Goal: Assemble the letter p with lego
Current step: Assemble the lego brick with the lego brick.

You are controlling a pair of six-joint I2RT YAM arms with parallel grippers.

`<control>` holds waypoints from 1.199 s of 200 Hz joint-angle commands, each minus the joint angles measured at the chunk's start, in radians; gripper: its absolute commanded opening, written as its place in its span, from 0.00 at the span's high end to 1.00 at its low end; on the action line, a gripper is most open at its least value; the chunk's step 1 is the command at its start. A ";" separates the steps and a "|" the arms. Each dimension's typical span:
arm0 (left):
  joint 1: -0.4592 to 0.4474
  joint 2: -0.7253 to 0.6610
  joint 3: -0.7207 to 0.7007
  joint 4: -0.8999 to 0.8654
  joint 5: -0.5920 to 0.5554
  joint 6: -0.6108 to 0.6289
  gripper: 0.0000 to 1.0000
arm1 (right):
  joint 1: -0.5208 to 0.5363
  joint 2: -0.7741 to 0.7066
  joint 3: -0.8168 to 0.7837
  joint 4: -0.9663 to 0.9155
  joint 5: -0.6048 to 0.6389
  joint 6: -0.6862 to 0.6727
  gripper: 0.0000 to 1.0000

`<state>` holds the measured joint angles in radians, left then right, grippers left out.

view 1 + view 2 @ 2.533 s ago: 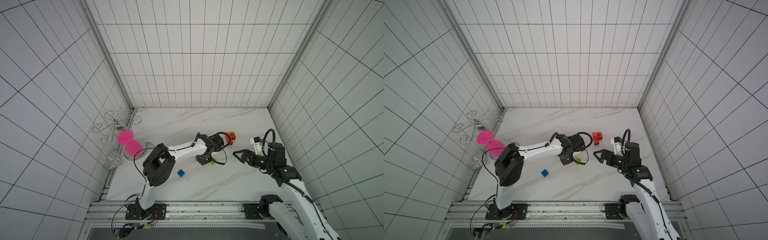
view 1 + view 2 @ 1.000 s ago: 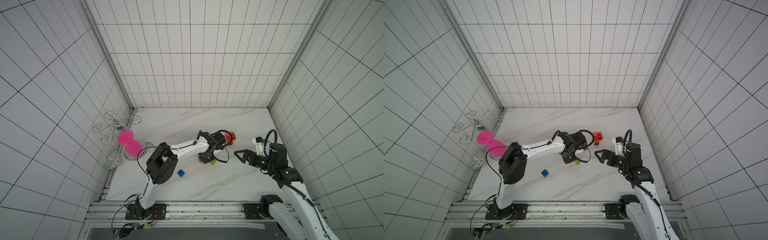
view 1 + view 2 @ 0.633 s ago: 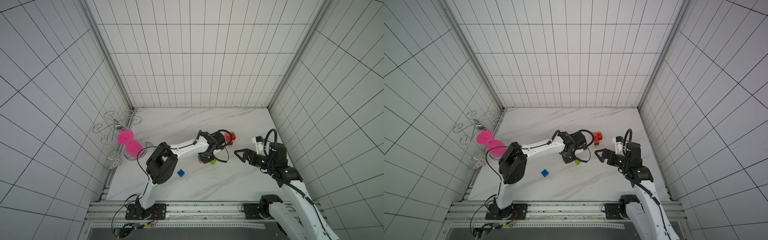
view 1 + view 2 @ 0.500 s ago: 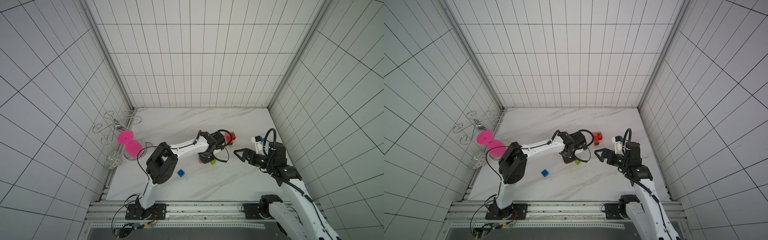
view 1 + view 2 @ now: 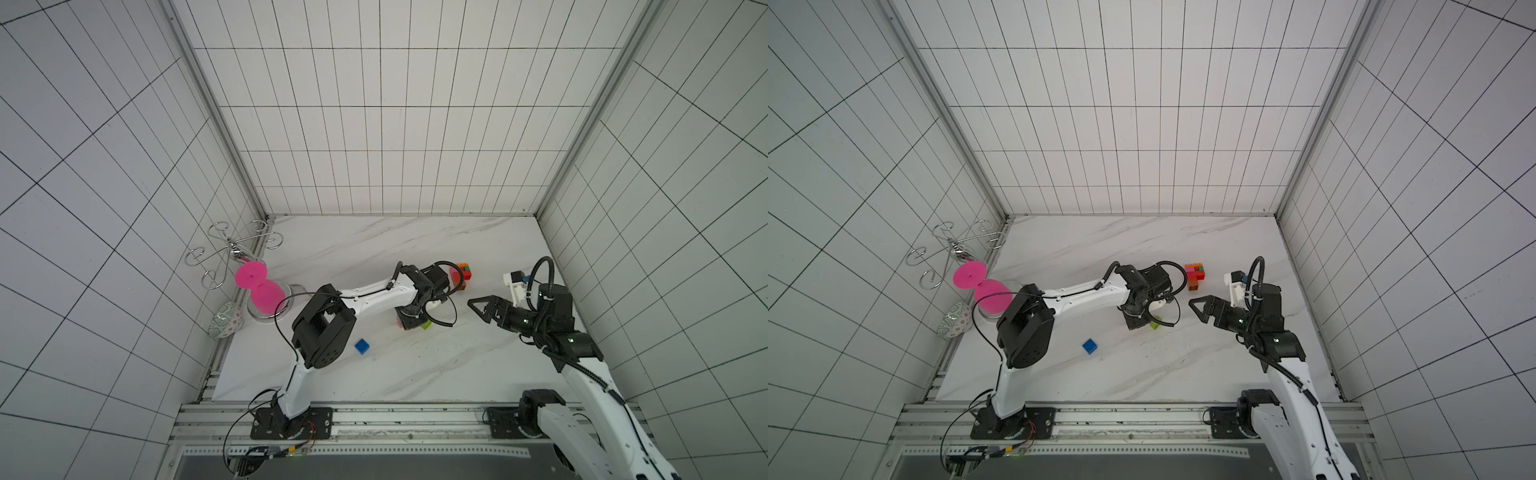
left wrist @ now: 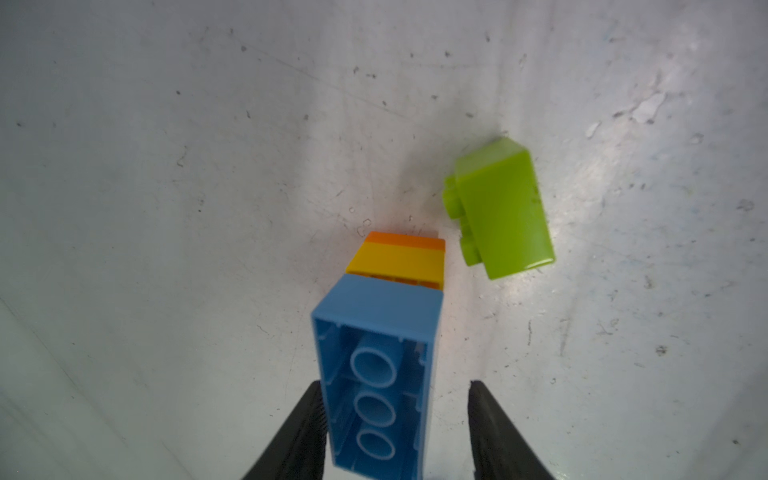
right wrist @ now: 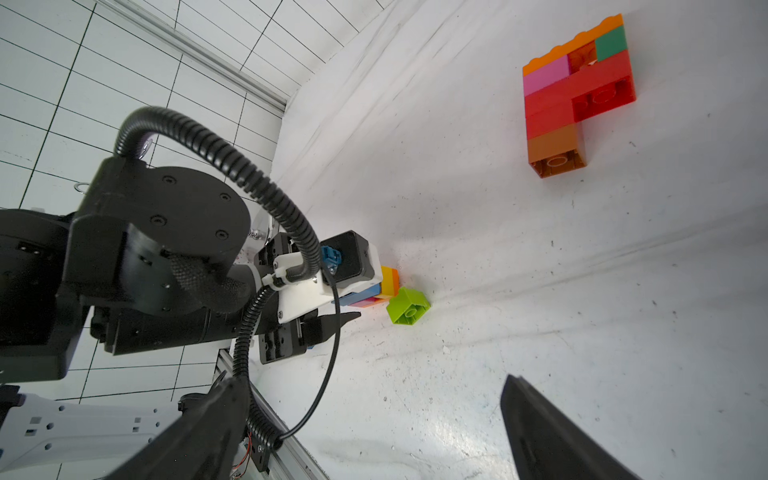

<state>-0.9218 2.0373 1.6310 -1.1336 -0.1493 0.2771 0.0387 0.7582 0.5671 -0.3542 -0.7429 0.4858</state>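
Note:
My left gripper point(image 6: 395, 384) is open and low over the table. A light blue brick point(image 6: 374, 374) stands between its fingers, hollow underside toward the wrist camera. One finger touches it and a gap shows at the other. The brick is stacked on a yellow brick point(image 6: 399, 259) and an orange brick point(image 6: 405, 240). A lime brick point(image 6: 505, 212) lies on its side beside the stack, also in a top view point(image 5: 1156, 325). A joined piece of red, pink, orange, green and brown lego point(image 7: 577, 91) lies flat further back point(image 5: 1195, 274). My right gripper point(image 7: 371, 382) hangs open and empty to the right point(image 5: 1196, 309).
A loose dark blue brick point(image 5: 362, 346) lies toward the front left of the left gripper point(image 5: 409, 324). A big pink hourglass-shaped thing point(image 5: 262, 291), a wire rack point(image 5: 232, 249) and a patterned ball point(image 5: 224, 325) stand along the left wall. The metal rail point(image 5: 374, 415) borders the front.
The left gripper's jaws have parted from the brick stack they were shut on. Both arms have hardly moved.

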 commanded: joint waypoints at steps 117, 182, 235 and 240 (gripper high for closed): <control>0.189 -0.497 -0.356 0.404 0.092 -0.369 0.31 | 0.414 0.232 0.138 -0.083 0.355 -0.042 0.02; 0.443 -0.936 -0.859 0.940 0.225 -0.663 0.30 | 0.710 0.551 0.431 -0.182 0.626 -0.137 0.33; 0.451 -1.149 -1.158 1.233 0.090 -0.708 0.29 | 0.810 0.769 0.625 -0.248 0.769 -0.151 0.60; 0.454 -1.155 -1.178 1.254 0.084 -0.711 0.28 | 0.813 0.786 0.638 -0.248 0.773 -0.150 0.67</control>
<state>-0.4767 0.9184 0.5304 -0.0856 -0.0120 -0.3851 0.8291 1.4834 1.1168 -0.5392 -0.0650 0.3515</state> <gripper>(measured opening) 0.715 0.413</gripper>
